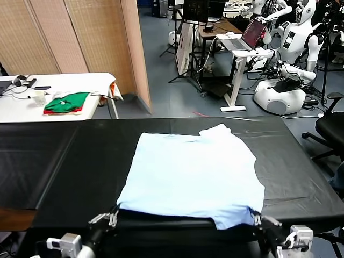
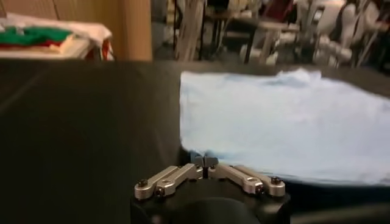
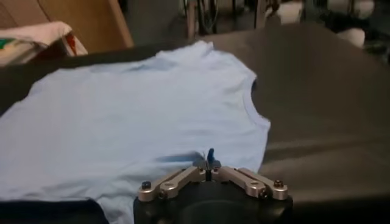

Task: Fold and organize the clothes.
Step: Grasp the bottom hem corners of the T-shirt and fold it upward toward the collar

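A pale light-blue T-shirt [image 1: 193,172] lies with only its far part on the black table [image 1: 64,161], its near edge held up by both grippers, collar at the right side and hem along the left edge. My left gripper [image 1: 112,217] sits at the hem's near left corner. In the left wrist view it [image 2: 206,161] is shut, its tips pinching the edge of the shirt [image 2: 286,128]. At the near right corner, my right gripper [image 1: 257,219] is also shut. The right wrist view shows it [image 3: 210,163] nipping a small crease of the shirt [image 3: 134,115] near the collar end.
A white side table [image 1: 70,83] at the far left carries a green and red garment pile [image 1: 67,102] and small items. Behind it stands a wicker screen [image 1: 80,37]. A black office chair [image 1: 330,129] is off the table's right end. Bare black tabletop flanks the shirt.
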Motion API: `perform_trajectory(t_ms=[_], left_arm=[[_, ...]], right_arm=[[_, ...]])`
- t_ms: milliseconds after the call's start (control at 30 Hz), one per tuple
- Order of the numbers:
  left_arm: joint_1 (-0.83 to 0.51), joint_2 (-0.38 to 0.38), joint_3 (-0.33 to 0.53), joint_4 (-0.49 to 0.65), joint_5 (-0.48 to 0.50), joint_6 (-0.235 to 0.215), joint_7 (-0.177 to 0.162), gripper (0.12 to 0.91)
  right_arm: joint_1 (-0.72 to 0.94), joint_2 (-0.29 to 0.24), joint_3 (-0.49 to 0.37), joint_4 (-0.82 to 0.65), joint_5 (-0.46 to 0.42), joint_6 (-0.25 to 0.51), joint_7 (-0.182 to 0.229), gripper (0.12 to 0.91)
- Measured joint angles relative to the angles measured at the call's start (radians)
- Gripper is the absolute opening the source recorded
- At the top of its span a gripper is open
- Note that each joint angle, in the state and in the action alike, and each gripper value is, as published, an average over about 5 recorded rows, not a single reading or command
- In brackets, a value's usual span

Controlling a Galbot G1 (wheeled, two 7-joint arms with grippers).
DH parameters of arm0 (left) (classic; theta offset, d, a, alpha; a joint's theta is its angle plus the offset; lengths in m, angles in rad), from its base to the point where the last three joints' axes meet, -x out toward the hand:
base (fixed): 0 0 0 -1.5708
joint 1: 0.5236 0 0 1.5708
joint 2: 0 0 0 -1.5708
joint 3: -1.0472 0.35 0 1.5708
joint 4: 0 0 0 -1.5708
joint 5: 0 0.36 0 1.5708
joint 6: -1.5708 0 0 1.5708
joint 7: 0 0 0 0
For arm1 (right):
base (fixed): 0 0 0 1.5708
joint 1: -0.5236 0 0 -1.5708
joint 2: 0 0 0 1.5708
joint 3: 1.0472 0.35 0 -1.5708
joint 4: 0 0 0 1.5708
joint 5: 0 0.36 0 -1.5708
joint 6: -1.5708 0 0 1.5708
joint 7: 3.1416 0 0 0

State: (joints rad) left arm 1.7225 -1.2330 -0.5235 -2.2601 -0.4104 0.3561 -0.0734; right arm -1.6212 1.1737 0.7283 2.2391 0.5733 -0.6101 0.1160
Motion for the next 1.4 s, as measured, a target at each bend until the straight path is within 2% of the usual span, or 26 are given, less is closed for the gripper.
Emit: perform_trajectory(t_ms=[133, 333, 800, 1100, 1200, 1267, 1333, 1400], left_arm=[[-0.091, 0.000, 0.025, 0.071, 0.006, -0.015, 0.008, 0.147], [-0.202, 0.016, 0.064, 0.165, -0.020, 0.001, 0.005, 0.147], [-0.415, 0.103, 0.173, 0.310, -0.018, 0.004, 0.005, 0.147], [-0.513, 0.138, 0.223, 0.367, -0.022, 0.006, 0.005, 0.147], [-0.530, 0.139, 0.230, 0.379, -0.020, 0.004, 0.006, 0.147], [-0.535, 0.137, 0.232, 0.382, -0.017, 0.000, 0.008, 0.157], [-0.535, 0.133, 0.231, 0.380, -0.013, -0.003, 0.010, 0.213], [-0.530, 0.129, 0.227, 0.374, -0.010, -0.001, 0.009, 0.326]], right_arm=[[0.084, -0.024, -0.032, -0.069, -0.017, 0.010, 0.004, 0.140], [0.172, -0.040, -0.079, -0.138, -0.035, 0.008, 0.007, 0.140], [0.278, -0.043, -0.154, -0.222, -0.076, -0.012, 0.005, 0.140], [0.298, -0.030, -0.158, -0.249, -0.105, 0.005, -0.003, 0.150], [0.284, -0.021, -0.147, -0.239, -0.104, -0.012, -0.028, 0.255], [0.270, -0.019, -0.137, -0.225, -0.106, -0.033, -0.047, 0.384], [0.249, -0.020, -0.124, -0.205, -0.116, -0.060, -0.055, 0.498], [0.223, -0.022, -0.110, -0.179, -0.129, -0.087, -0.054, 0.631]])
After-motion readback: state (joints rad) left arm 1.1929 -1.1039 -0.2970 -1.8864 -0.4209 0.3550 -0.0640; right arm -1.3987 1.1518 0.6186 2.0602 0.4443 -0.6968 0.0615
